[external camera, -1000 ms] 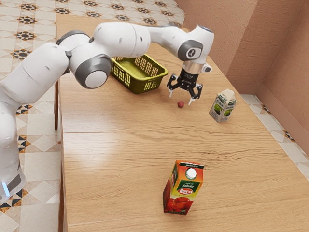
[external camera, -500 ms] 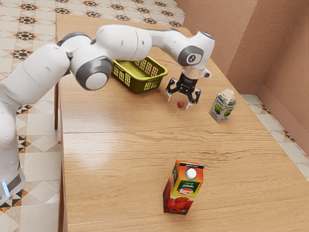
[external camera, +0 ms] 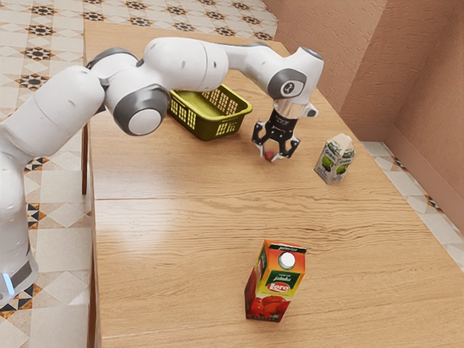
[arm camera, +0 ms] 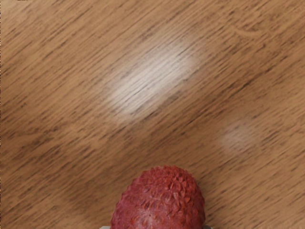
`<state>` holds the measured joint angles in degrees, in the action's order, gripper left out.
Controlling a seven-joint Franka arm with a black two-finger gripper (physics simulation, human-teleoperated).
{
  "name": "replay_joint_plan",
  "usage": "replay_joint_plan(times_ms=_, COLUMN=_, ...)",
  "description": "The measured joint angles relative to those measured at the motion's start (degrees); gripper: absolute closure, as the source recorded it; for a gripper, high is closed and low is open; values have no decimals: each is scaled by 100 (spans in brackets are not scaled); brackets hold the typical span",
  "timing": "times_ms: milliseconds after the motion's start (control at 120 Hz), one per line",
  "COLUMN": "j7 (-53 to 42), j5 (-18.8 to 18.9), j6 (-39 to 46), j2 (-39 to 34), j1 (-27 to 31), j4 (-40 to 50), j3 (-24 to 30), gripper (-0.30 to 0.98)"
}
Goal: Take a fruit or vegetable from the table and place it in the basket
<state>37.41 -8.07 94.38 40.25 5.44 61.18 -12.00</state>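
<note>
The gripper (external camera: 270, 157) is low over the table in the exterior view, shut on a small red fruit (external camera: 269, 155). In the wrist view the bumpy, lychee-like fruit (arm camera: 159, 202) lies between the fingertips of the gripper (arm camera: 157, 227), which meet it from two sides. Whether the fruit still touches the table is hard to tell. The olive-green basket (external camera: 221, 130) stands beside the hand, toward the exterior view's left, with its open top up.
A small white and green carton (external camera: 334, 159) stands close to the hand, toward the exterior view's right. A red and orange juice carton (external camera: 275, 283) stands farther off on the wooden table (external camera: 174, 254), at the exterior view's bottom.
My hand has come down a little around the fruit, and the fingers, wide apart before, have drawn in against it. The basket and the cartons stand where they were.
</note>
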Motion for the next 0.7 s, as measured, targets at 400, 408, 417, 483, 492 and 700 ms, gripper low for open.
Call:
replay_joint_plan(times_ms=400, j7=-122, j5=16, j6=-371, j2=-761, j1=212, j4=-199, j3=-92, gripper=54)
replay_joint_plan(times_ms=408, j7=-124, j5=16, j6=-384, j2=-793, j1=235, j4=-203, j3=-93, gripper=54)
replay_joint_plan(times_ms=417, j7=-126, j5=17, j6=-397, j2=-821, j1=255, j4=-207, j3=-95, gripper=54)
replay_joint_plan(times_ms=483, j7=-140, j5=22, j6=-493, j2=-959, j1=435, j4=-223, j3=-101, gripper=53)
replay_joint_plan(times_ms=492, j7=-141, j5=23, j6=-503, j2=-967, j1=458, j4=-225, j3=-102, gripper=53)
replay_joint_plan(times_ms=700, j7=-174, j5=127, j6=-718, j2=-1126, j1=910, j4=-290, j3=-118, gripper=57)
